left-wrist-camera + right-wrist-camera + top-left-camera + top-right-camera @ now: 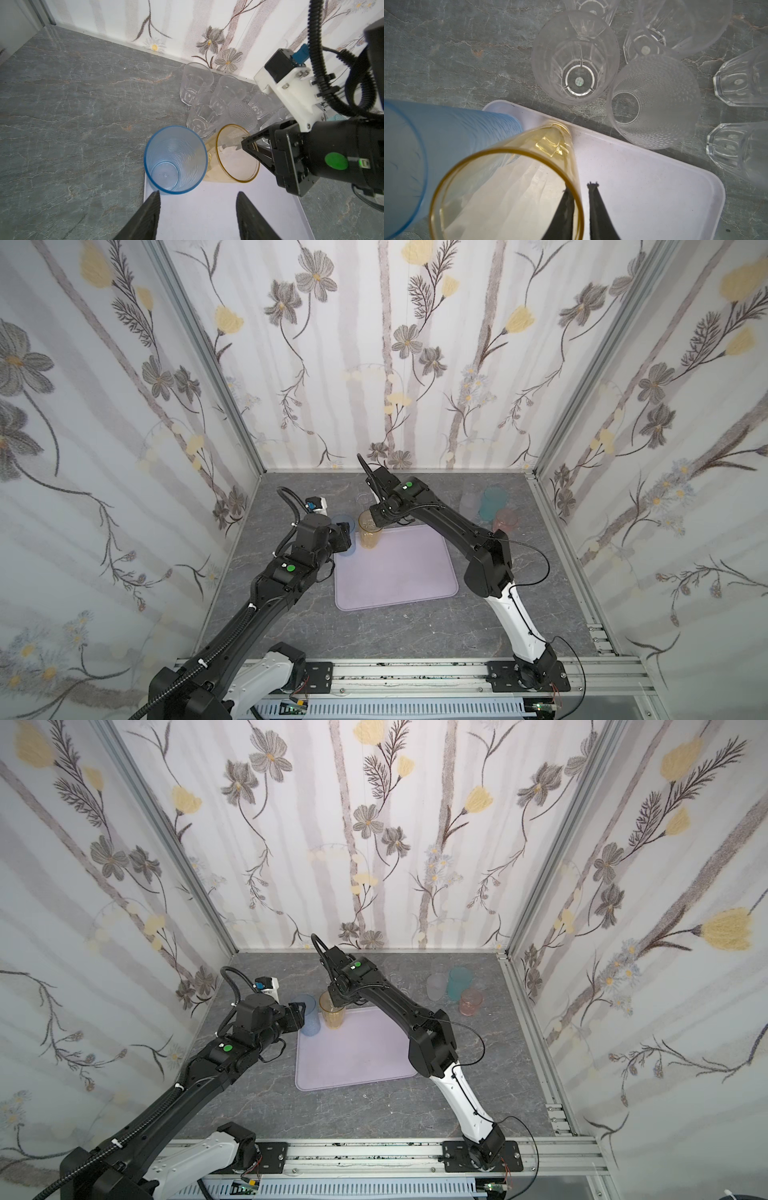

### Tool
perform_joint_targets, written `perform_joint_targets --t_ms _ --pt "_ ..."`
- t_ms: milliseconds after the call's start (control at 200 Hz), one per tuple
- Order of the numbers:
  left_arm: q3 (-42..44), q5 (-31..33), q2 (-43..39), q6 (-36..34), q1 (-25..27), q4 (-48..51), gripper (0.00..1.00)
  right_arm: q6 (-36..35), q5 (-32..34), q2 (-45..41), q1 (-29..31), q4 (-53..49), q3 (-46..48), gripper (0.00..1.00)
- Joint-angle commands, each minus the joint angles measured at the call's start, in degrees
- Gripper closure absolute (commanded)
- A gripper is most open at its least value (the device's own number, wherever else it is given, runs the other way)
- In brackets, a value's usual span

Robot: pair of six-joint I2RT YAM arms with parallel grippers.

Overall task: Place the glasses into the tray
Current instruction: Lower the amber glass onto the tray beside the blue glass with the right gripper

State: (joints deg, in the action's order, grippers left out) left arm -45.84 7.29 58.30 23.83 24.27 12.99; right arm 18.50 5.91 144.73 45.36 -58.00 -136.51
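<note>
The pale lilac tray [399,576] [357,1056] lies mid-table. Two glasses stand side by side in its far left corner: a blue one [348,551] [175,160] [436,145] and an amber one [369,536] [232,158] [508,187]. My right gripper [579,187] [375,523] straddles the amber rim, one finger inside and one outside. A narrow gap shows beside the outer finger. My left gripper [197,195] [345,536] is open over the tray just short of the blue glass, nothing between its fingers.
Several clear glasses [207,99] [575,58] and a frosted dotted one [654,101] crowd the table just behind the tray's far edge. Teal [493,502], pink [505,520] and frosted [469,499] glasses stand at the back right. Walls close three sides.
</note>
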Motion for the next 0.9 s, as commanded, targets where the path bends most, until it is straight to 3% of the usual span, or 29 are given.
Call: perform_joint_targets --t_ms 0,225,560,715,894 --pt "0.18 -0.17 0.06 0.25 -0.03 -2.27 0.40 0.55 -1.39 -0.79 -0.01 2.29 -0.23 0.75" --pt "0.30 -0.08 -0.03 0.25 -0.05 -2.35 0.40 2.31 -4.60 -2.12 -0.36 4.85 -0.21 0.68" --pt "0.93 -0.22 0.84 -0.38 -0.93 -2.70 0.44 4.00 -8.33 -3.00 -1.02 6.08 -0.25 0.65" --pt "-0.52 -1.74 0.55 -1.06 -1.24 -3.12 0.42 4.15 -12.29 -7.85 -2.79 5.97 0.30 0.61" --pt "-2.57 -1.45 0.19 -1.47 -0.80 -3.92 0.35 3.46 -9.91 -18.89 -4.57 9.42 9.23 0.55"
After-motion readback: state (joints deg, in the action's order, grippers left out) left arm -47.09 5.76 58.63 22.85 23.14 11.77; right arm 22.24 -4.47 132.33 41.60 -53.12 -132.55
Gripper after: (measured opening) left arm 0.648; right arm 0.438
